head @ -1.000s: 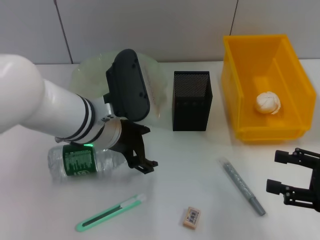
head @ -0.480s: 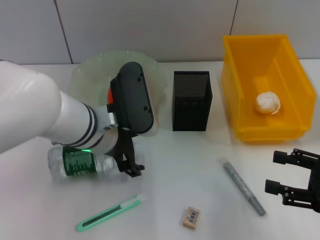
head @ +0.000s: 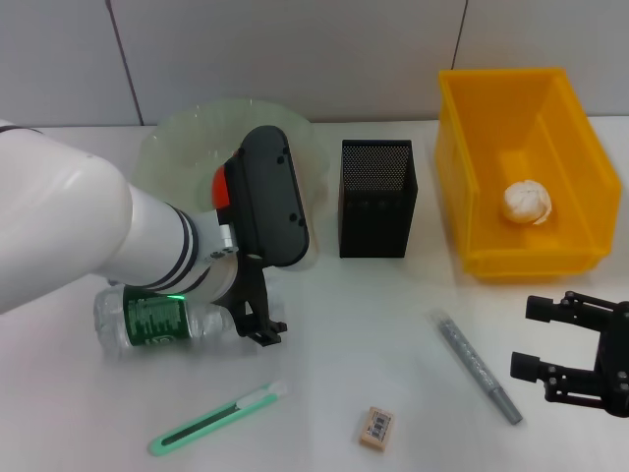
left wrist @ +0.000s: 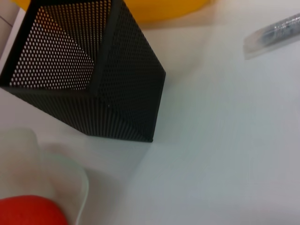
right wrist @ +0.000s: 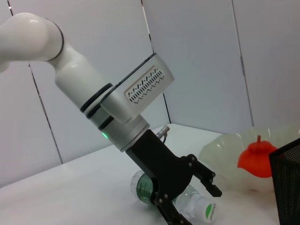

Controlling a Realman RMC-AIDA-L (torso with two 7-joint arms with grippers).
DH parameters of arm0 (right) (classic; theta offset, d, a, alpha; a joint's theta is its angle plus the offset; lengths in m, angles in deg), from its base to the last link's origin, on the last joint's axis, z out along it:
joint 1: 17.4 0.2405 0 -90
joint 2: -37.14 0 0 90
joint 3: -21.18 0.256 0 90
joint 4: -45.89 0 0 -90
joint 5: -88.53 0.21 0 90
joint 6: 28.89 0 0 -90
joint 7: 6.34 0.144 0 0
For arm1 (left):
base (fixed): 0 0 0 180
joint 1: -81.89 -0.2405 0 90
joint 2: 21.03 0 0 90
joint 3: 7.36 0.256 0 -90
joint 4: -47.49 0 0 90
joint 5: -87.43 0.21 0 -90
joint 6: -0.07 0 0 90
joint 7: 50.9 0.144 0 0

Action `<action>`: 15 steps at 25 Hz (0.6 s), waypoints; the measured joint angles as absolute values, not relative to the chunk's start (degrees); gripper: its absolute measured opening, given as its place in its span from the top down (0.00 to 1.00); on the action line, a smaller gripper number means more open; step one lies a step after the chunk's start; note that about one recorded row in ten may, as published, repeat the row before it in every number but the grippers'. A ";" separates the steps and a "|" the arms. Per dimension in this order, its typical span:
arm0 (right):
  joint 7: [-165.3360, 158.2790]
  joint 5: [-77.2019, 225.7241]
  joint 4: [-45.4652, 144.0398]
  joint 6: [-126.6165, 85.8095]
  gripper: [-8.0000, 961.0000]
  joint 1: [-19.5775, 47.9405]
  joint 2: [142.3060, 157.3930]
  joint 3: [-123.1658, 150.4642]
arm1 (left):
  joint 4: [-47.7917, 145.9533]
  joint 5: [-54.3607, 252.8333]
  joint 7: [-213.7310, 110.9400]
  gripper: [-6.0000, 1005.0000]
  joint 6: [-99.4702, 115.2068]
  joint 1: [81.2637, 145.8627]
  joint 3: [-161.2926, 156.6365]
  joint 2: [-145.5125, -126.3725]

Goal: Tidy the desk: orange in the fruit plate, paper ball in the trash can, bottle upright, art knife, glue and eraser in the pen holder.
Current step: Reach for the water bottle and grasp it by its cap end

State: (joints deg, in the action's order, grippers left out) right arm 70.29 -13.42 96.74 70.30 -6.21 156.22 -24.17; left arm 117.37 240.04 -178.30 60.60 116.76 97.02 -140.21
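The left gripper (head: 257,324) hovered open-fingered right by the bottle (head: 157,320), which lay on its side on the table (head: 344,324), clear plastic with a green label

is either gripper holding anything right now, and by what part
Nothing is held. The left gripper is open, its fingers spread around the lying bottle near its neck. The right gripper is open and empty, off to the side.

My robot has white arms with black ends.
On my left arm (head: 88,236) I see black rings, a green light, a dark camera housing (head: 270,197) and black grippers (head: 257,320).
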 joint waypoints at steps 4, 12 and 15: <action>70.29 -13.78 96.59 70.21 0.19 -5.85 156.23 -23.98 | 116.40 240.38 -178.35 0.17 60.23 117.20 97.05 -140.21; 70.41 -13.84 96.60 70.28 0.19 -5.46 156.23 -23.71 | 116.23 242.65 -178.96 0.30 58.87 117.35 98.32 -140.20; 70.45 -13.86 96.60 70.27 0.19 -5.40 156.22 -23.67 | 116.20 244.69 -180.35 0.42 58.03 117.33 100.33 -140.20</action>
